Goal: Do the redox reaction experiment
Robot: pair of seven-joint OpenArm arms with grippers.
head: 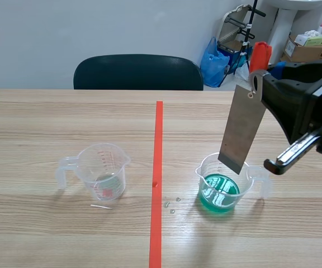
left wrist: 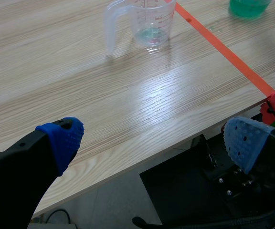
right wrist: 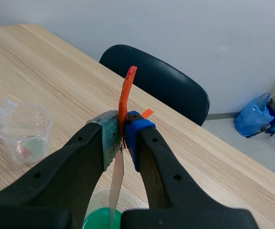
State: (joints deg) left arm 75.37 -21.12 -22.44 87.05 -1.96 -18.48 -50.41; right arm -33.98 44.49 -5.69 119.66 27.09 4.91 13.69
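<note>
Clear plastic measuring cup of green liquid [head: 221,187] stands near, right of the tape line. Over it hangs a grey metal sheet with an orange-red handle [head: 242,125], pinched in the right hand [right wrist: 123,137]. An almost empty clear cup [head: 102,172] stands left. Left hand [left wrist: 154,138] gapes wide over the table [head: 49,123] edge.

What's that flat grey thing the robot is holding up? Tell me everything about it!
It is a thin, flat, dull grey metal strip with an orange-red piece sticking up at its top. It hangs tilted, and the right gripper pinches its top end between its fingers. Its lower end sits at the mouth of the measuring cup of green liquid. Whether it touches the liquid is unclear.
</note>
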